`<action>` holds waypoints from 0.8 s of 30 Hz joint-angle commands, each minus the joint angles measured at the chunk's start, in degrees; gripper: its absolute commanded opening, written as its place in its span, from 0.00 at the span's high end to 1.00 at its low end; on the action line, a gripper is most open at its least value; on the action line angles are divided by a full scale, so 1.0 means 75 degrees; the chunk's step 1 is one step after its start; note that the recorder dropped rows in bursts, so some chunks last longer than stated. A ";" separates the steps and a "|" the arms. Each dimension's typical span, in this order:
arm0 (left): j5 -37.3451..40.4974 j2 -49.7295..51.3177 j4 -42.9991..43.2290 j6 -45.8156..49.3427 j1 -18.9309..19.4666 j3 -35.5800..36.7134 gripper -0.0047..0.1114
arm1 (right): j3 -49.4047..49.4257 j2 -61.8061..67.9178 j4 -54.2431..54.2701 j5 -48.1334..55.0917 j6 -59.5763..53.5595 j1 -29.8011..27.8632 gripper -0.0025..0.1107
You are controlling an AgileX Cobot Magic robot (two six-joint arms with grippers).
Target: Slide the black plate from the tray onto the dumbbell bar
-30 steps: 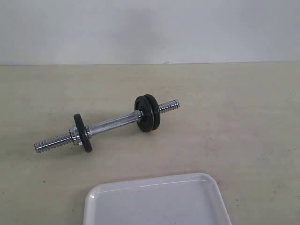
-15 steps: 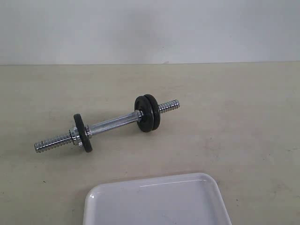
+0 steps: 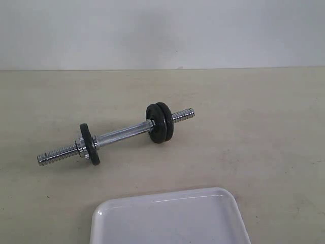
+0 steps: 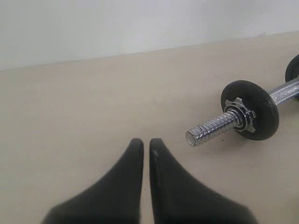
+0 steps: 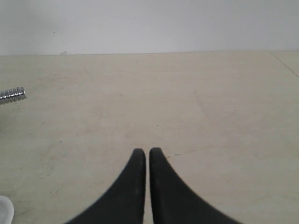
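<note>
It looks like a lab test bench rather than a home or gym. A plain beige tabletop (image 3: 264, 127) meets a blank white wall (image 3: 162, 30) on the far side. The props are a dumbbell bar (image 3: 122, 135) and, nearest, a white tray (image 3: 167, 221).

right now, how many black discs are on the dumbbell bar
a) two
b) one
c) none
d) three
d: the dumbbell bar carries a single black disc near one threaded end and a pair of black discs side by side near the other.
</note>
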 commanded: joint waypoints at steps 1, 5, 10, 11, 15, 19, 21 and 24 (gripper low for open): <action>-0.0058 -0.0020 -0.0056 -0.0072 -0.0057 0.0025 0.92 | -0.0003 -0.0038 0.0019 -0.0204 -0.0027 0.0022 0.97; -0.0058 -0.0020 -0.0056 -0.0072 -0.0057 0.0025 0.92 | -0.0003 -0.0038 0.0019 -0.0117 -0.0027 0.0022 0.97; -0.0058 -0.0020 -0.0056 -0.0072 -0.0057 0.0025 0.92 | -0.0003 -0.0038 0.0019 -0.0088 -0.0027 0.0022 0.97; -0.0058 -0.0020 -0.0056 -0.0072 -0.0057 0.0025 0.92 | -0.0003 -0.0038 0.0019 -0.0088 -0.0027 0.0022 0.97; -0.0058 -0.0020 -0.0056 -0.0072 -0.0057 0.0025 0.92 | -0.0003 -0.0038 0.0019 -0.0088 -0.0027 0.0022 0.97; -0.0058 -0.0020 -0.0056 -0.0072 -0.0057 0.0025 0.92 | -0.0003 -0.0038 0.0019 -0.0088 -0.0027 0.0022 0.97; -0.0058 -0.0020 -0.0056 -0.0072 -0.0057 0.0025 0.92 | -0.0003 -0.0038 0.0019 -0.0088 -0.0027 0.0022 0.97; -0.0058 -0.0020 -0.0056 -0.0072 -0.0057 0.0025 0.92 | -0.0003 -0.0038 0.0019 -0.0088 -0.0027 0.0022 0.97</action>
